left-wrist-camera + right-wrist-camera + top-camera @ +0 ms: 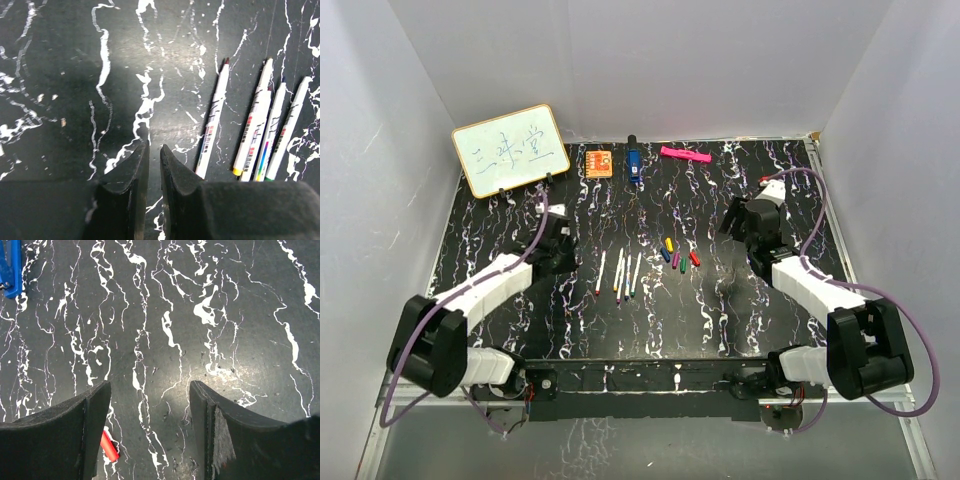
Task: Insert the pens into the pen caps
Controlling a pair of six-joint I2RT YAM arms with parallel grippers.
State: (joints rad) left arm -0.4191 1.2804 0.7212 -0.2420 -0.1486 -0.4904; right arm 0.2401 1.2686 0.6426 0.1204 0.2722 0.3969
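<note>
Several white-barrelled pens (620,272) lie side by side at the table's middle; in the left wrist view the pens (214,120) lie just right of my fingers. The small coloured caps (675,256) lie in a loose cluster to the right of the pens. My left gripper (565,258) hovers left of the pens, and in its own view the left gripper (154,147) has its jaws nearly together with nothing between them. My right gripper (732,222) is right of the caps; in its own view the right gripper (150,387) is wide open and empty, with a red cap (109,446) beside its left finger.
A whiteboard (510,150) stands at the back left. An orange block (599,162), a blue object (633,163) and a pink marker (685,154) lie along the back edge. The blue object also shows in the right wrist view (10,265). White walls enclose the table.
</note>
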